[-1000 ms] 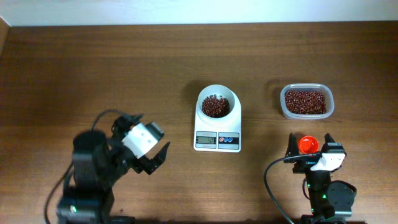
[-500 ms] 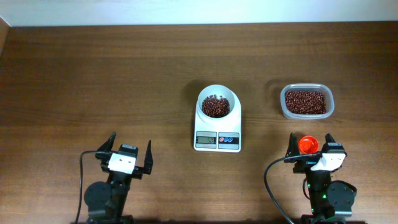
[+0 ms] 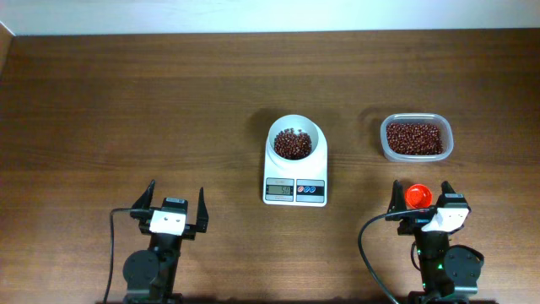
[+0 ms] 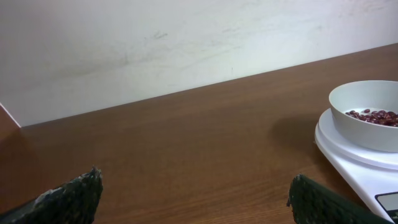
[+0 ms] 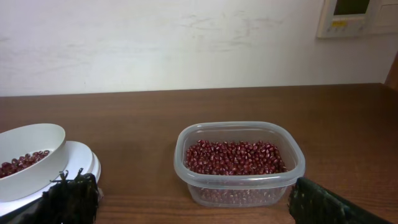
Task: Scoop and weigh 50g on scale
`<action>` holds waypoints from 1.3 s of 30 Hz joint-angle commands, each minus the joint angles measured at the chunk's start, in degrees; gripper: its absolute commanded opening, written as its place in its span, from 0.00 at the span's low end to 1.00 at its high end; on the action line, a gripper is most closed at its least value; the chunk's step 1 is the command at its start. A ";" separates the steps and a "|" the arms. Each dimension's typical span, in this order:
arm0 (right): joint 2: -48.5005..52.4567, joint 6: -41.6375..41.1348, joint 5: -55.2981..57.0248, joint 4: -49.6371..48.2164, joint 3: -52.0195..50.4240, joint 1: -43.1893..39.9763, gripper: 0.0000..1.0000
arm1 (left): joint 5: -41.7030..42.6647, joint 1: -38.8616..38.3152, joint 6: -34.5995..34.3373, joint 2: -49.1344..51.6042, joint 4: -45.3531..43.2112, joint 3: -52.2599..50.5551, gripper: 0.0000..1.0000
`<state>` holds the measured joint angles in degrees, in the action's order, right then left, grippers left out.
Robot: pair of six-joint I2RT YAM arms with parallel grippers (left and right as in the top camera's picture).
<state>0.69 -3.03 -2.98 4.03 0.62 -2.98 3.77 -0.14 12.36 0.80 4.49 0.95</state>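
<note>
The white scale (image 3: 294, 192) stands mid-table with its round bowl (image 3: 295, 127) on top. A small heap of dark reddish-brown beans (image 3: 292, 144) lies in the bowl; the display is too small to read. My left gripper (image 3: 177, 196) rests at the front left, open and empty, well apart from the scale. The left wrist view shows its fingers (image 4: 74, 196) spread wide, the scale (image 4: 348, 155) off to the right. My right gripper (image 3: 420, 190) sits open at the front right, and its fingertips (image 5: 71, 199) frame an orange-red scoop.
A clear plastic tub (image 3: 415, 152) full of the same beans (image 5: 233, 157) stands right of the scale, straight ahead of my right gripper. Seen from above, an orange-red scoop (image 3: 418, 198) lies between the right fingers; the wrist view does not show it. A white wall bounds the far edge.
The left arm has pulled back from a raised, twisted pose to rest at the front left, fingers pointing toward the far edge. The right arm, scale and tub have not moved.
</note>
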 commanded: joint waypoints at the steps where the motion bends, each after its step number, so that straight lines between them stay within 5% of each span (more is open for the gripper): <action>1: -0.50 -0.20 0.24 0.28 -0.31 0.35 0.99 | -1.03 -0.24 -0.79 -0.52 0.04 -0.48 0.99; 8: -0.48 -0.20 0.26 0.28 -0.31 0.35 0.99 | -4.46 -0.61 -7.19 -0.52 0.26 -0.46 0.99; 39: -0.48 -0.17 0.24 0.31 -0.31 0.35 0.99 | -5.49 -1.57 -6.32 -0.50 0.17 -0.46 0.99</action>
<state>0.69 -3.05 -2.98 4.03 0.62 -2.98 -0.93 -1.54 6.35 0.80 4.69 0.95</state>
